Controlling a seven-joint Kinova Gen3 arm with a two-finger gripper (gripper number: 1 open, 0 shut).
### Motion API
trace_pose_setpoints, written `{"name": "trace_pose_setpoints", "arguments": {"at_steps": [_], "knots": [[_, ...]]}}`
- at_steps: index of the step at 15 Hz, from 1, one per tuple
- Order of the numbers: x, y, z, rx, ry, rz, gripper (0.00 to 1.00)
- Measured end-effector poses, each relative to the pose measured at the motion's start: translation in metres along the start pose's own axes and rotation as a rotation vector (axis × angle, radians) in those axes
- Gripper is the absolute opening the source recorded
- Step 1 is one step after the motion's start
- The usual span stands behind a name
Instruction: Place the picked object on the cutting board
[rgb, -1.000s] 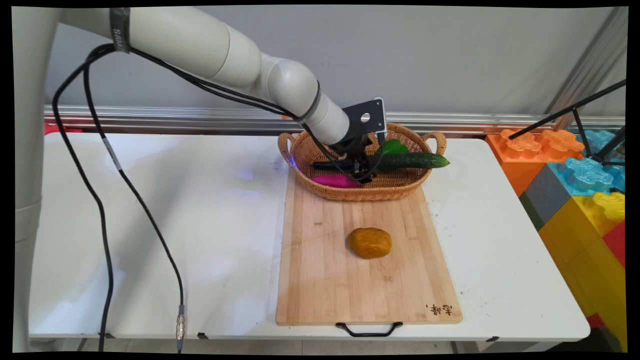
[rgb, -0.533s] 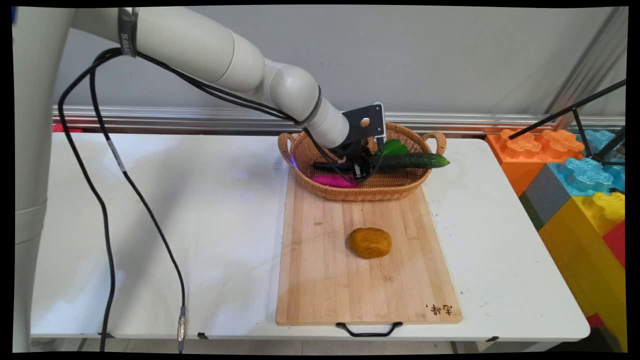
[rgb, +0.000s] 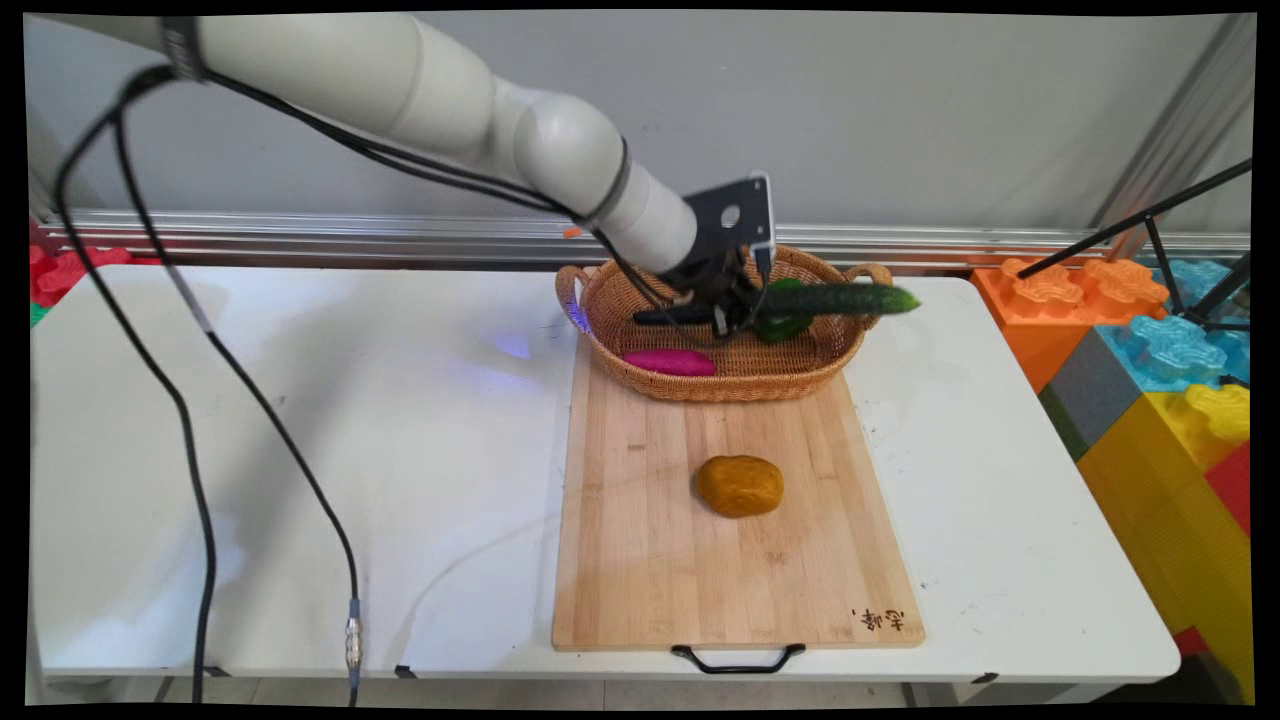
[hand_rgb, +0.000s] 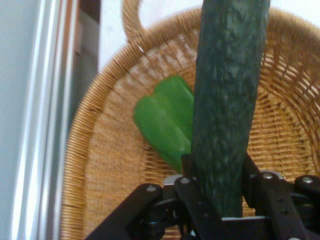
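My gripper (rgb: 738, 312) (hand_rgb: 218, 170) is shut on a long dark green cucumber (rgb: 840, 298) (hand_rgb: 227, 90), held level just above the wicker basket (rgb: 640, 290) (hand_rgb: 100, 165). The cucumber's free end sticks out past the basket's right handle. Under it in the basket lies a green pepper (rgb: 780, 325) (hand_rgb: 165, 120). A magenta sweet potato (rgb: 670, 362) rests at the basket's front left. A brown potato (rgb: 739, 485) sits alone on the wooden cutting board (rgb: 640, 560).
The basket stands on the board's far end. Big orange, blue and yellow toy blocks (rgb: 1150, 350) are stacked off the table's right edge. A black tripod leg (rgb: 1130, 225) crosses above them. Black cables (rgb: 190, 420) hang over the table's left side.
The gripper has risen with the cucumber, lifting it off the basket's rim and a little to the right. The green pepper beneath now shows lower in the basket.
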Motion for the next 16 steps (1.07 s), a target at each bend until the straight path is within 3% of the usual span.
{"name": "trace_pose_setpoints", "arguments": {"at_steps": [3,6,12,16], "knots": [[0.018,-0.010,-0.039,0.029,0.031,0.015,0.00],[0.032,-0.012,-0.070,0.030,0.058,0.026,0.00],[0.043,0.009,-0.117,-0.040,0.063,0.005,0.00],[0.033,0.040,-0.142,-0.107,0.013,-0.035,0.00]]}}
